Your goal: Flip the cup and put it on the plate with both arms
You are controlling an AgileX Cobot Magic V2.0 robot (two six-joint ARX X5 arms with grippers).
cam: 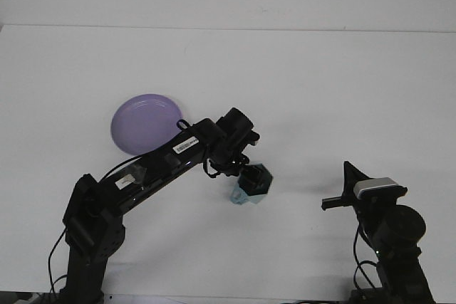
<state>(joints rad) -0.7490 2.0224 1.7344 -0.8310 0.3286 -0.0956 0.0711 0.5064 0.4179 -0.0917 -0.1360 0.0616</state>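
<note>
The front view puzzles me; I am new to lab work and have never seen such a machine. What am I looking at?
The single picture comes from a camera looking forward over a white table. Two black robot arms stand at the near edge. The left arm reaches out, and its pincer is down at a small teal cup; whether it grips the cup cannot be told. The right arm waits folded at its side, its pincer apart from everything. A purple plate lies further back on the left with nothing on it.
</note>
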